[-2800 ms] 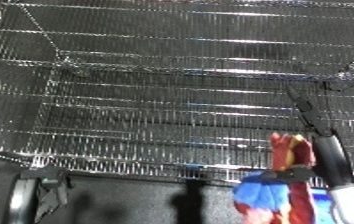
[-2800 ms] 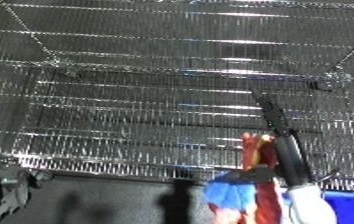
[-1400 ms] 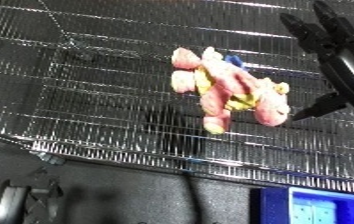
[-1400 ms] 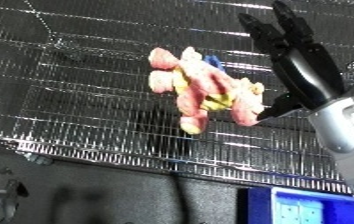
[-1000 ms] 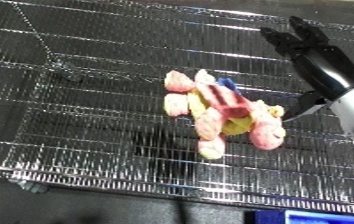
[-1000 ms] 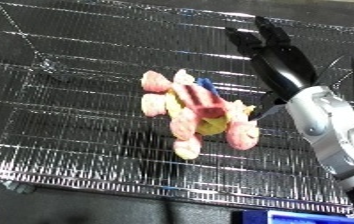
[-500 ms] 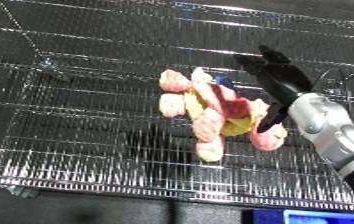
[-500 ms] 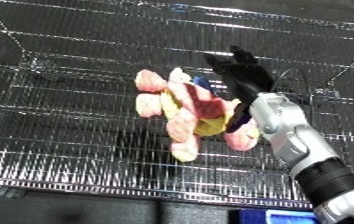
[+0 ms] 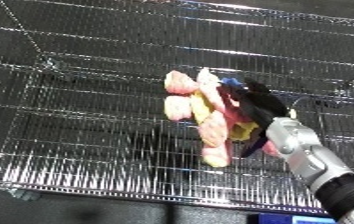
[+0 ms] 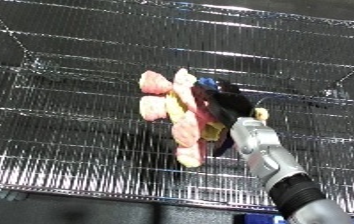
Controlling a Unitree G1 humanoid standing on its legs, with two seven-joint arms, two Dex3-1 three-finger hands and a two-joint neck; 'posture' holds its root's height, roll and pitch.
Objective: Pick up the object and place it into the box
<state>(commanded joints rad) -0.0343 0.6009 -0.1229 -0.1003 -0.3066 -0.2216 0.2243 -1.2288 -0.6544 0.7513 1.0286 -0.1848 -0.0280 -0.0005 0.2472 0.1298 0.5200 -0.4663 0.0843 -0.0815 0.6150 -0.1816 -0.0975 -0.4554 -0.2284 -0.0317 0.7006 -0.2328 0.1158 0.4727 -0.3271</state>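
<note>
Pick-up step: right black hand (image 9: pixel 255 106) lies on the pink-and-yellow plush toy (image 9: pixel 202 115), on a wire-mesh shelf (image 9: pixel 85 100); finger closure unclear. Next: secure grasp, lift, find bin.

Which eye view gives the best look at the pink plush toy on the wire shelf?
The right eye view, slightly: the plush toy sits nearer the middle there, on the wire shelf. The left eye view shows nearly the same, shifted right. In both, the right hand covers its right side.
</note>
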